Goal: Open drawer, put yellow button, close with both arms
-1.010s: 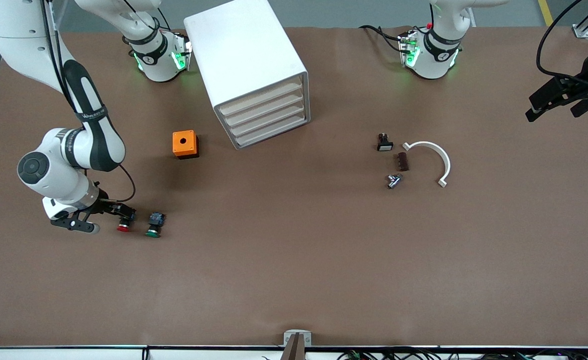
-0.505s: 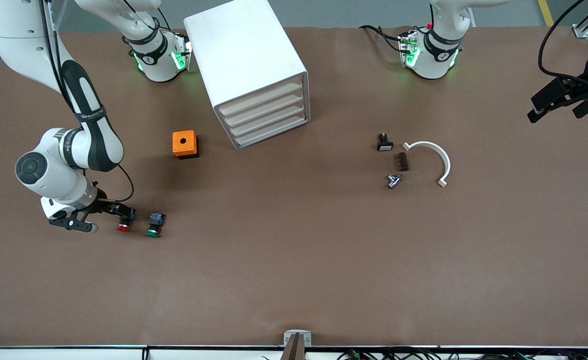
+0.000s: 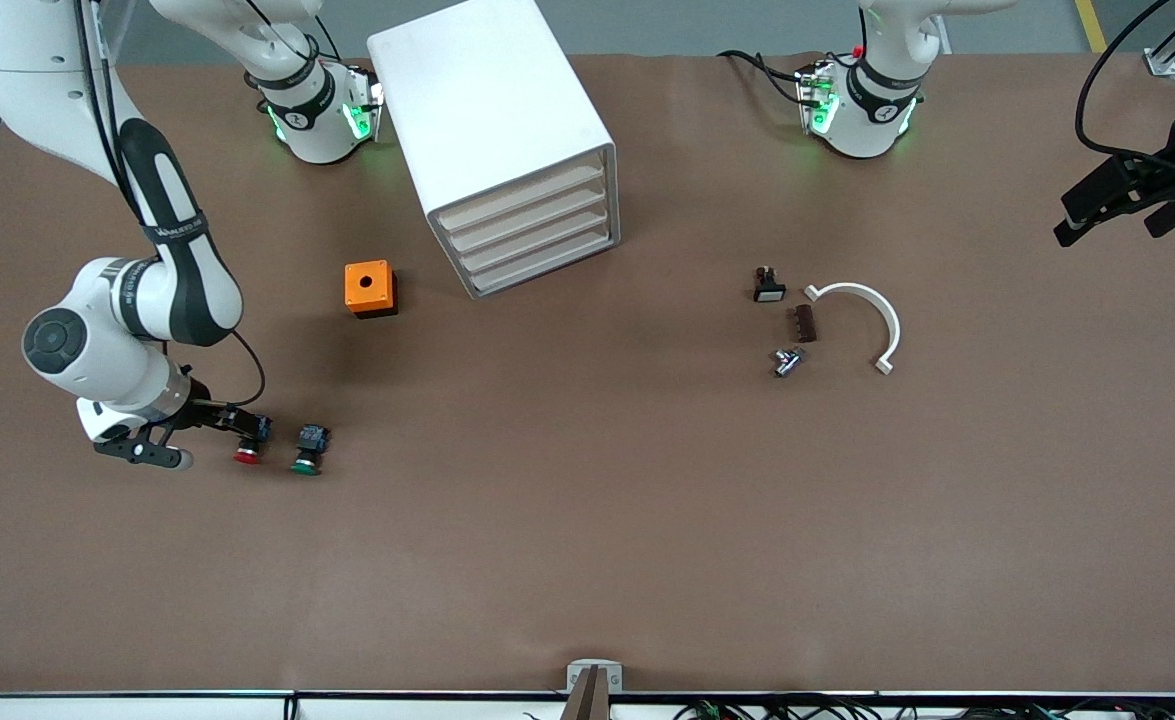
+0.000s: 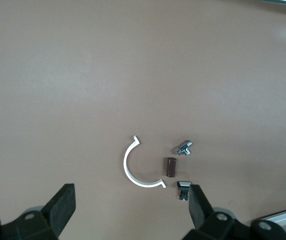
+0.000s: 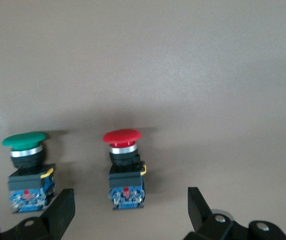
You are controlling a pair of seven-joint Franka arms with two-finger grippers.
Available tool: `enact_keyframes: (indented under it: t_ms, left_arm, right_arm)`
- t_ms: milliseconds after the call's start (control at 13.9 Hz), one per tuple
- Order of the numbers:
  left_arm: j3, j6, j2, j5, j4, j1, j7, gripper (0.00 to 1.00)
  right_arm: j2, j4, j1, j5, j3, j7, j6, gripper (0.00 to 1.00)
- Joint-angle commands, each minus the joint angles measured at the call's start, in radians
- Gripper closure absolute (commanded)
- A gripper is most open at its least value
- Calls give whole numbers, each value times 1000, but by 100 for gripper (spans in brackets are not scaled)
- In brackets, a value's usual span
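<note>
The tall white cabinet [image 3: 492,110] stands near the right arm's base, and its uppermost drawer [image 3: 522,188] is closed. The yellow button is out of view. My right gripper [image 3: 232,425] is open and low over the table, its fingers either side of the blue body of a red-capped button [image 3: 247,452]. In the right wrist view that gripper [image 5: 130,202] brackets the red button [image 5: 124,165]. My left gripper [image 3: 1112,220] is open and empty, high over the left arm's end of the table; it also shows in the left wrist view [image 4: 130,202].
A green-capped button [image 3: 305,455] lies beside the red one and also shows in the right wrist view [image 5: 27,165]. An orange cube with a hole [image 3: 369,288] sits beside the cabinet. A white curved clip [image 3: 872,315], a brown block [image 3: 805,323], a metal piece [image 3: 785,362] and a small black switch [image 3: 768,286] lie together.
The right arm's elbow and wrist have shifted slightly toward its end of the table, with the gripper still at the red button. The left gripper has barely moved.
</note>
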Motion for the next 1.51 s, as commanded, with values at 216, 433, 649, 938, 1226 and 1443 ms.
enact_keyframes:
  t_ms: [216,433,649,938,1226,1443]
  left_arm:
    - [-7,-7,7,16,18,18,2,0]
    - [-7,-10,3,12,9,25,6,0]
    - [-7,-18,1,10,-2,28,-3,0]
    - [-7,-18,6,9,5,28,9,0]
    - [-7,-18,6,7,9,28,11,0]
    - [-7,-18,6,6,10,28,11,0]
  right_arm:
    - [-124,215,-50,6,2,-75,-470,0]
    - [-221,252,-61,-3,0,-77,-590,0]
    - [-292,289,-61,-7,0,-79,-665,0]
    - [-298,425,-59,-7,0,-77,-819,0]
    - [-299,572,-47,-42,3,-74,-929,0]
    - [-299,666,-27,-131,6,-65,-989,0]
